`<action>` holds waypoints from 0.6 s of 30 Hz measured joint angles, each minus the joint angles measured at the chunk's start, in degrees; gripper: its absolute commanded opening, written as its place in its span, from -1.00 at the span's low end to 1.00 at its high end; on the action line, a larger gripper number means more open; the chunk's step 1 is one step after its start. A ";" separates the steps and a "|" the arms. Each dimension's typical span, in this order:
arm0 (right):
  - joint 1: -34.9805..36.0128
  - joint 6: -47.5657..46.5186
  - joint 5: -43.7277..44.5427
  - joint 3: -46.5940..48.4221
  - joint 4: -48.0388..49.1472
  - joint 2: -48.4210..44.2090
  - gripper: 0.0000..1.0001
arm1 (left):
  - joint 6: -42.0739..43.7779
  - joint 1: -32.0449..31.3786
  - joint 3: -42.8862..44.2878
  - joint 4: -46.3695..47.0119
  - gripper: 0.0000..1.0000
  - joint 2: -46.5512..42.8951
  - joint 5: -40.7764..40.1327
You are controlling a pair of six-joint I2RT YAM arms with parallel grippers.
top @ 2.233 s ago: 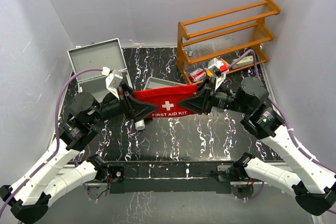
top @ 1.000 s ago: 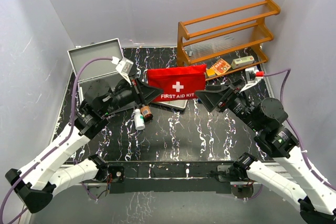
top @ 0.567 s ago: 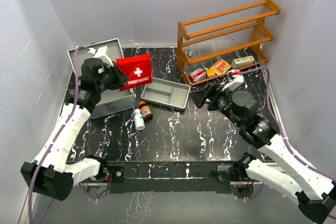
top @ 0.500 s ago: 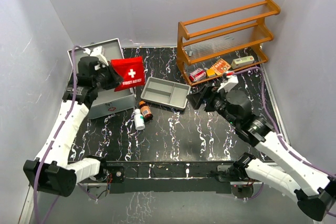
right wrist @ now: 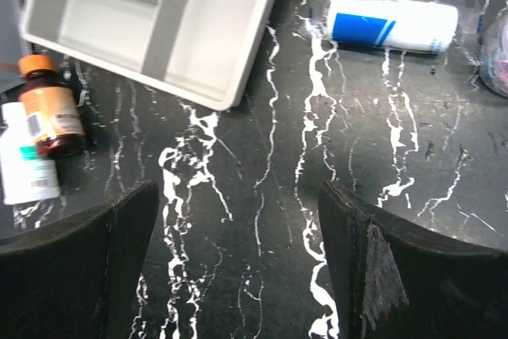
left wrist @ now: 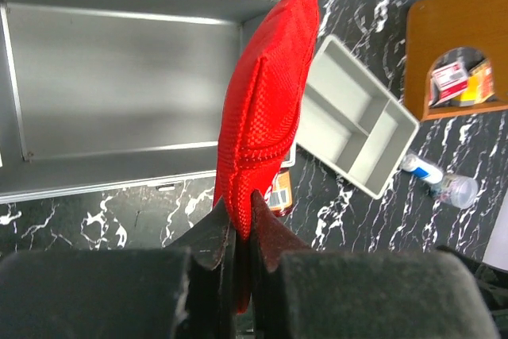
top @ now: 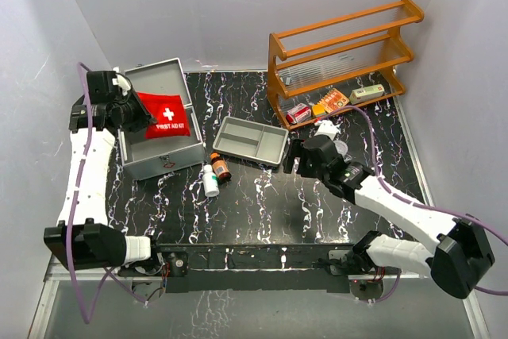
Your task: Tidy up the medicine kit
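Note:
My left gripper is shut on one end of the red first aid pouch, holding it above the open grey metal case. From the left wrist, the pouch stands edge-on between the fingers, over the case's bare floor. My right gripper is open and holds nothing, low over the black marble table just right of the grey divided tray. In the right wrist view the tray is at the upper left. A brown bottle and a white bottle lie left of it.
A white and blue tube lies on the table beyond my right gripper. The wooden shelf stands at the back right, with small boxes on its lowest level. The two bottles lie between case and tray.
The right gripper has let go of the pouch and moved down toward the tray. The left arm has swung the pouch left, from the table's middle to above the open case.

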 measured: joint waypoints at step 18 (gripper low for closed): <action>0.00 -4.26 3.37 7.19 -2.05 9.25 0.57 | 1.97 4.98 1.07 -4.17 -1.00 19.52 3.91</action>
